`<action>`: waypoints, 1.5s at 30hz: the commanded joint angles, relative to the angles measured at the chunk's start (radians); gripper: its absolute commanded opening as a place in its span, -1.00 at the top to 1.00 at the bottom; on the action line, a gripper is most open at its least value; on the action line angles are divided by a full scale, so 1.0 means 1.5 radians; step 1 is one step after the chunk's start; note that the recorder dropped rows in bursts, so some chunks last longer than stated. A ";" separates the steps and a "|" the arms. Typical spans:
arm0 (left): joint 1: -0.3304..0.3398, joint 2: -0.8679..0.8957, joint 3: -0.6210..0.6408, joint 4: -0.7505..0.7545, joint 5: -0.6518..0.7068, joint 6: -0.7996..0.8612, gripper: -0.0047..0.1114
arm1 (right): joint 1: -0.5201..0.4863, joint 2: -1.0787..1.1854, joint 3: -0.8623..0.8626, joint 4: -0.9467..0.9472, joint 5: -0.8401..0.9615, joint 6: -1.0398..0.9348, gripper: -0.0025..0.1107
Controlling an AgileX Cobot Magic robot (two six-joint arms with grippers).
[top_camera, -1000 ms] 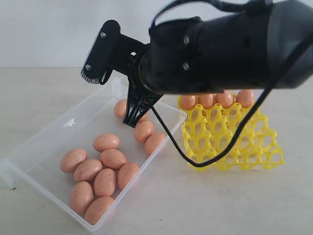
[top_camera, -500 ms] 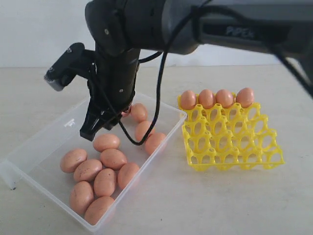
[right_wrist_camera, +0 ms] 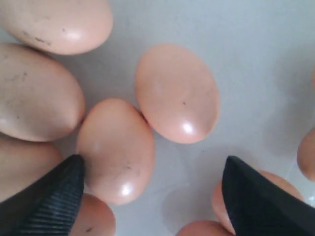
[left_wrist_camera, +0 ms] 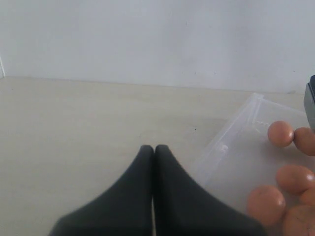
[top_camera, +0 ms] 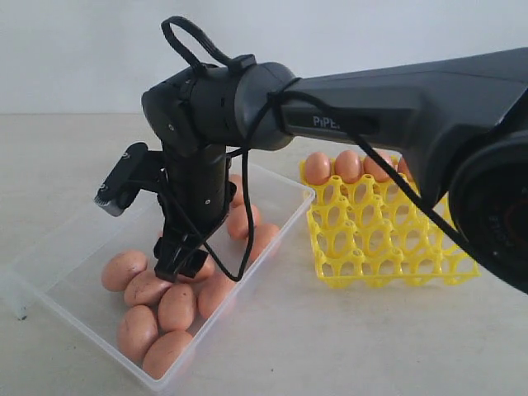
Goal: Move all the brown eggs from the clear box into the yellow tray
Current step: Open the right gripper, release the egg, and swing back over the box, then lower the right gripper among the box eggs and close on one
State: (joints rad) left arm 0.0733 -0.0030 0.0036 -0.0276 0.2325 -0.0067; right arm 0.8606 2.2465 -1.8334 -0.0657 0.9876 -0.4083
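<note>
The clear box (top_camera: 74, 247) lies at the left with several brown eggs (top_camera: 177, 307) clustered at its near end. My right gripper (top_camera: 139, 235) reaches across into it, pointing down with its jaws open wide just above the eggs. In the right wrist view the gripper (right_wrist_camera: 152, 164) straddles a speckled brown egg (right_wrist_camera: 115, 150) that lies by one fingertip (right_wrist_camera: 64, 187); another egg (right_wrist_camera: 177, 93) lies just beyond. The yellow tray (top_camera: 388, 239) stands at the right with a row of eggs (top_camera: 348, 165) along its far side. My left gripper (left_wrist_camera: 153, 147) is shut and empty beside the clear box (left_wrist_camera: 236, 142).
The right arm's long black body (top_camera: 396, 107) spans over the yellow tray and hides part of its far row. A black cable (top_camera: 247, 239) loops down from the wrist over the box. Bare beige table (top_camera: 330, 346) lies in front of both containers.
The right arm moved a little to the left above the box and came down over the eggs. Its jaws went from shut to wide open. The left gripper stayed still.
</note>
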 commanded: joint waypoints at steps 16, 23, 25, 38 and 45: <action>-0.003 0.002 -0.002 0.000 0.005 0.000 0.99 | -0.010 0.048 -0.006 0.011 -0.034 0.113 -0.33; -0.003 0.002 -0.002 0.000 0.001 0.004 0.99 | -0.010 0.052 -0.006 0.010 -0.039 0.206 0.00; -0.003 0.002 -0.002 0.000 0.001 0.004 0.99 | -0.010 0.052 -0.006 0.004 -0.039 0.225 0.52; -0.003 0.002 -0.002 0.000 0.001 0.004 0.99 | -0.010 0.052 -0.006 -0.042 -0.156 0.196 0.93; -0.003 0.002 -0.002 0.000 0.001 0.004 0.99 | -0.010 0.052 -0.021 -0.105 -0.130 0.172 0.73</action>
State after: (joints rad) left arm 0.0733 -0.0030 0.0036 -0.0276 0.2333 -0.0067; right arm 0.8499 2.3241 -1.8464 -0.1826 0.7698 -0.1215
